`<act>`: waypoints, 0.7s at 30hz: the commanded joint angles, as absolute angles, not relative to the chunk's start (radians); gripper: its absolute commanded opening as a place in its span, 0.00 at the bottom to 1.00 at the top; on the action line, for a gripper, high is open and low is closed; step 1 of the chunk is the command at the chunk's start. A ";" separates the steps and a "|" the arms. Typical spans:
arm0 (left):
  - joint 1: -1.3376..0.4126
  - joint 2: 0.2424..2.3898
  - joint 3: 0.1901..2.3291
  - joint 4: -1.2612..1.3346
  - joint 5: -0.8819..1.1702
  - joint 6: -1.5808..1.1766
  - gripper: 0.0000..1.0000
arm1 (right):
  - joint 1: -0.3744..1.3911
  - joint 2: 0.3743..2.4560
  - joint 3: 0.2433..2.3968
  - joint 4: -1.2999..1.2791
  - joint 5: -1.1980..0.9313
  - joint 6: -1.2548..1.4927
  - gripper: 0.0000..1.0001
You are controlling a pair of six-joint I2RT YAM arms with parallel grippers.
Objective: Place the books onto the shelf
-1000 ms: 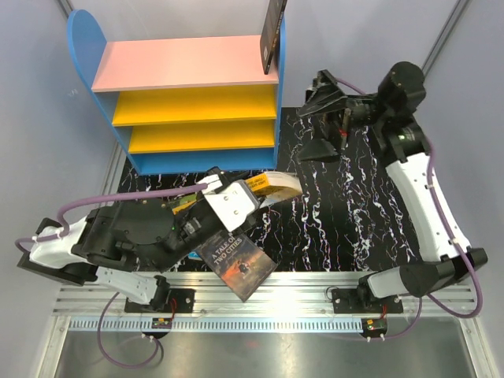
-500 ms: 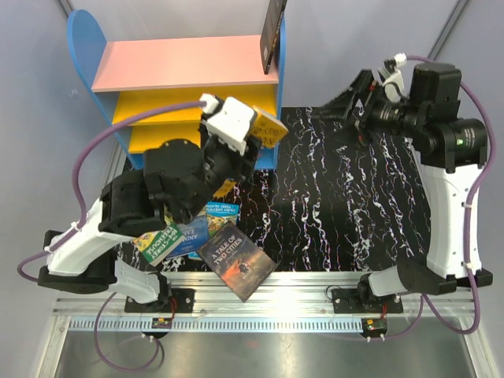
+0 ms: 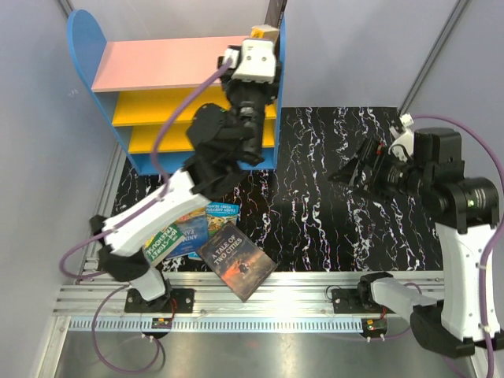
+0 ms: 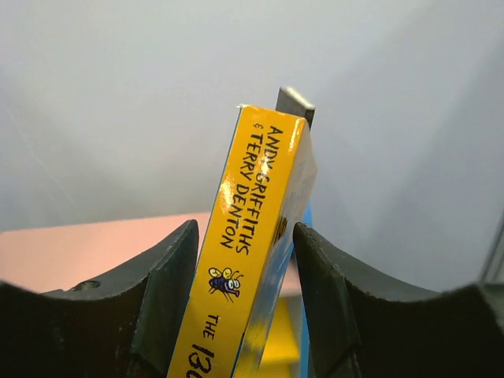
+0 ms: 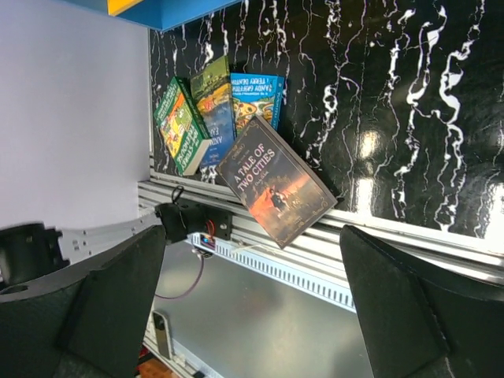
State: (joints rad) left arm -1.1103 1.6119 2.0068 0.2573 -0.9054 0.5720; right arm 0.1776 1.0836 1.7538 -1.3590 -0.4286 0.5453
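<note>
A black, white-veined table stands in a grey-walled corner. At its near left edge four books wait. A brown paperback juts over the rail, touching three green and blue books fanned just behind it.

A second ago the left arm lay low over this group with one book in its grip. Now the spot is uncovered and the four lie in plain view.

Further in, on the right, the right gripper hangs above the middle of the table, its jaws spread wide and holding nothing. It has drawn back from the far corner beside the shelf, which leaves that side free for the other arm.

At the back, the left arm has swung up and now reaches the right end of the pink top board. The left gripper clamps a yellow-spined book between half-spread jaws, spine toward the wrist camera and slightly tilted. A dark book stands just behind it against the blue side panel. Whether the two touch is not clear.

The carried book looks about ready to be set down next to the dark one. That would make two shelved and four to go.
</note>
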 commanded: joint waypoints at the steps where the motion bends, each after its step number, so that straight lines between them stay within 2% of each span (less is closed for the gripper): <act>1: -1.077 1.758 2.192 0.655 -0.778 0.722 0.00 | 0.181 1.023 1.711 -1.546 -0.410 0.483 1.00; 4: -1.025 1.937 2.475 0.641 -0.764 0.779 0.00 | 0.183 1.017 1.677 -1.548 -0.416 0.483 1.00; 6: -0.965 1.971 2.517 0.632 -0.723 0.755 0.00 | 0.183 1.025 1.654 -1.520 -0.401 0.482 1.00; 9: -0.881 1.950 2.485 0.600 -0.680 0.602 0.00 | 0.181 1.064 1.644 -1.505 -0.383 0.488 1.00; 15: -0.834 1.820 2.433 0.540 -0.629 0.514 0.00 | 0.183 1.124 1.611 -1.451 -0.339 0.491 1.00; 17: -0.833 1.743 2.349 0.531 -0.601 0.448 0.00 | 0.181 1.140 1.582 -1.436 -0.337 0.492 1.00; 18: -0.822 1.676 2.230 0.554 -0.583 0.433 0.00 | 0.183 1.155 1.574 -1.421 -0.337 0.492 1.00; 21: -0.758 1.643 2.133 0.567 -0.543 0.344 0.00 | 0.183 1.173 1.551 -1.376 -0.344 0.497 1.00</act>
